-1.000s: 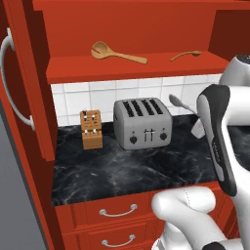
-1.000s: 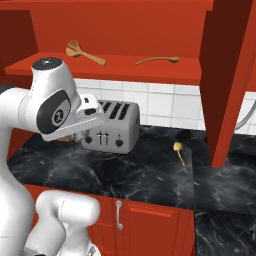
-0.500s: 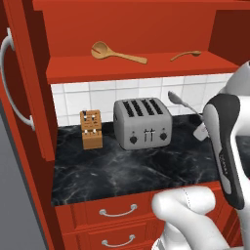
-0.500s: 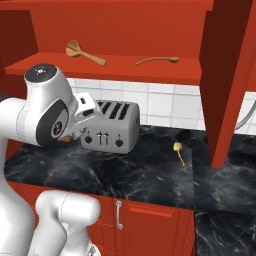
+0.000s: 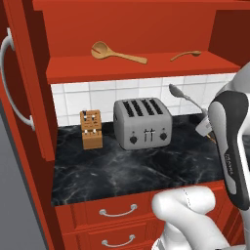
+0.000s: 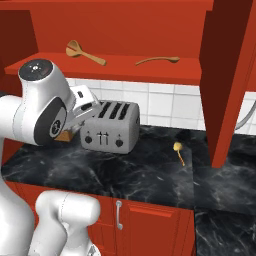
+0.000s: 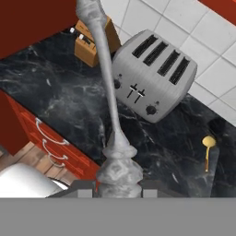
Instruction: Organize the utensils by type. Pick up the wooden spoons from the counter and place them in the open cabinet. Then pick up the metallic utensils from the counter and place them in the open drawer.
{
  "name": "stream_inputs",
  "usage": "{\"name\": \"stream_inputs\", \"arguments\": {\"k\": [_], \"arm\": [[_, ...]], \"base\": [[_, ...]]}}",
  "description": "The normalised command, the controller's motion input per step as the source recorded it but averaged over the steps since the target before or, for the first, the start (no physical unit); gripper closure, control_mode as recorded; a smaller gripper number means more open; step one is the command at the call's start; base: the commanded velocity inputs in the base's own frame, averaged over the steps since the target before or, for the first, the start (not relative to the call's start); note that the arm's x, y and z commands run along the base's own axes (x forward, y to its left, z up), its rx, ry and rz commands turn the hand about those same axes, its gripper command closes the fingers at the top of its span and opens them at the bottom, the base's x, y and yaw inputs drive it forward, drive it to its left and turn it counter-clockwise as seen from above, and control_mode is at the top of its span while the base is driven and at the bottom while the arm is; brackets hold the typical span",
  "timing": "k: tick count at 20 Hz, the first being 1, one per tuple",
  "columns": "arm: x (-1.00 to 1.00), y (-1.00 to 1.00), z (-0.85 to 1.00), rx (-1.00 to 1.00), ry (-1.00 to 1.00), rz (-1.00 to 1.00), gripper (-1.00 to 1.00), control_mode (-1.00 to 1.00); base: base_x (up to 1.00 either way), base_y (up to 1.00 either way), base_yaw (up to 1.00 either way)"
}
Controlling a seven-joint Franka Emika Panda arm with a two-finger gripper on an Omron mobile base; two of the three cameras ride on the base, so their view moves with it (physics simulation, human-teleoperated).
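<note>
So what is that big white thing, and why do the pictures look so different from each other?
The white thing is a robot arm in a pretend kitchen. Two pictures come from cameras behind it, one on each side. The third camera sits on its hand, looking along the gripper.

The gripper is shut on a silver spoon, holding it up in the air. You can see the same spoon beside the arm in the left picture.

On the black counter stand a silver toaster and a wooden knife block. A little gold spoon lies there too. Up on the red cabinet shelf lie two wooden spoons.
</note>
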Motion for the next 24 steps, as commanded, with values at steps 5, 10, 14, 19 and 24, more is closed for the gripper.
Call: {"name": "stream_inputs", "arguments": {"k": [5,10,14,19,24], "arm": [[0.00,0.03,0.00,0.00,-0.01,0.00,1.00,-1.00],[0.00,0.00,0.00,0.00,0.00,0.00,1.00,-1.00],[0.00,0.00,0.00,0.00,0.00,0.00,1.00,-1.00],[0.00,0.00,0.00,0.00,0.00,0.00,1.00,1.00],[0.00,0.00,0.00,0.00,0.00,0.00,1.00,1.00]], "base": [[0.00,0.00,0.00],[0.00,0.00,0.00],[0.00,0.00,0.00],[-0.02,0.00,0.00],[-0.50,0.00,0.00]]}}
